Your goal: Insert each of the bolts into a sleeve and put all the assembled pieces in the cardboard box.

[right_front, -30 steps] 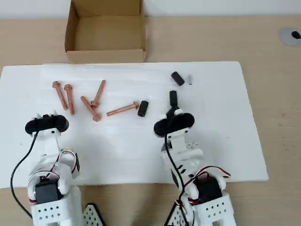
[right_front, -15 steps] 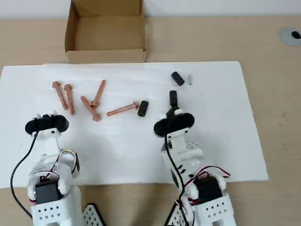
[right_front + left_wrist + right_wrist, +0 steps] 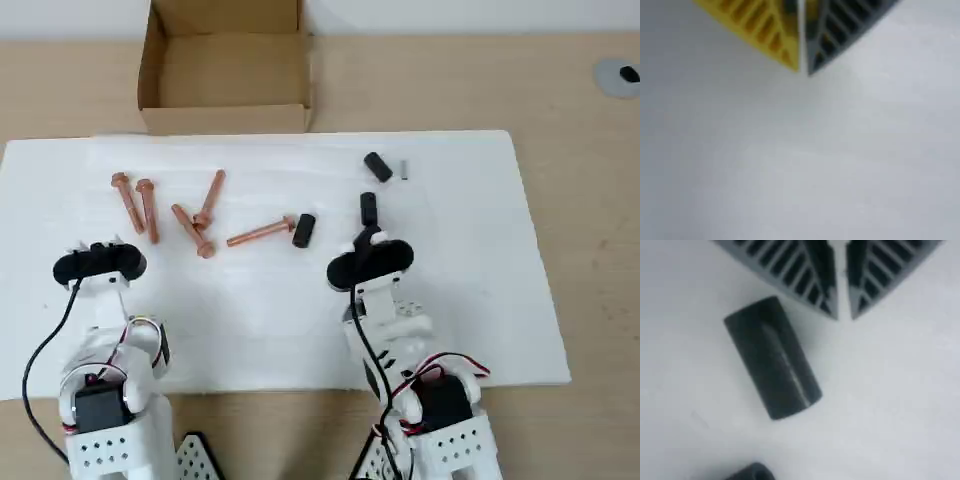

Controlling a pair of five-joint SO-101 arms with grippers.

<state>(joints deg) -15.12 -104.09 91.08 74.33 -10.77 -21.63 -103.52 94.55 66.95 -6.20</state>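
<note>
Holding the left gripper (image 3: 802,70) pressed together, empty, over the white sheet (image 3: 250,310). Showing five bolts (image 3: 258,234) lying loose ahead of it, with the cardboard box (image 3: 225,120) beyond them. Hanging the right gripper (image 3: 845,317) all but closed, pinching nothing, just beside a black sleeve (image 3: 772,357), with other sleeves (image 3: 303,230) lying near.

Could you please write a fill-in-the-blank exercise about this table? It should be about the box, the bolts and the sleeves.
1. Inside, the cardboard box is ___.
2. The number of copper bolts lying on the white sheet is ___.
3. The number of black sleeves lying in the open on that sheet is ___.

Missing words: empty; five; three.
</note>
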